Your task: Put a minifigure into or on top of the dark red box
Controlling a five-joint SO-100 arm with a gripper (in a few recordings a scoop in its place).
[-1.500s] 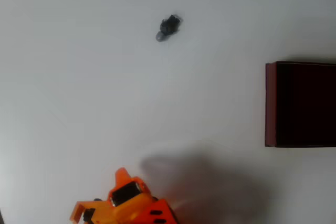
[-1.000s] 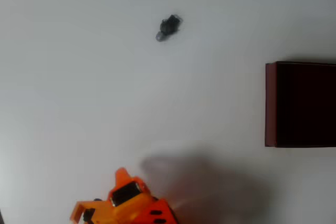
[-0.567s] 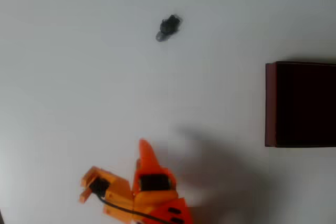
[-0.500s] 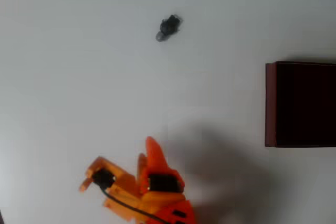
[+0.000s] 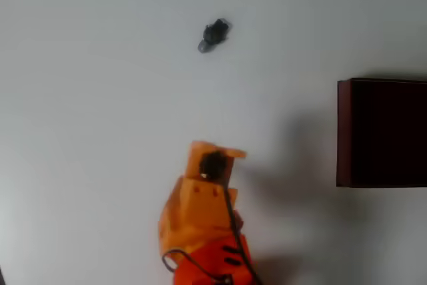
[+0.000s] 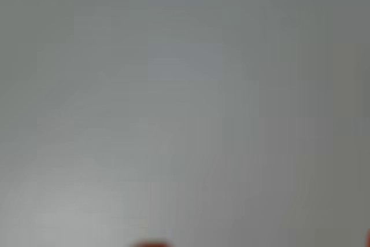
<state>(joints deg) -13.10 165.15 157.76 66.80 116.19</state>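
From above, the orange gripper (image 5: 215, 153) sits low on the white table (image 5: 93, 111); I cannot tell if it is open. The minifigure (image 5: 213, 35) lies far above it. The dark red box (image 5: 381, 132) stands right. The wrist view shows blurry grey.

The overhead camera looks straight down on the white bench (image 5: 100, 131) from well above, taking in the orange arm (image 5: 200, 218) at the bottom edge and a dark red box (image 5: 380, 131) cut by the right edge. The wrist camera faces the same bench (image 6: 173, 85) from close by, blurred; the bare surface is what both views share.
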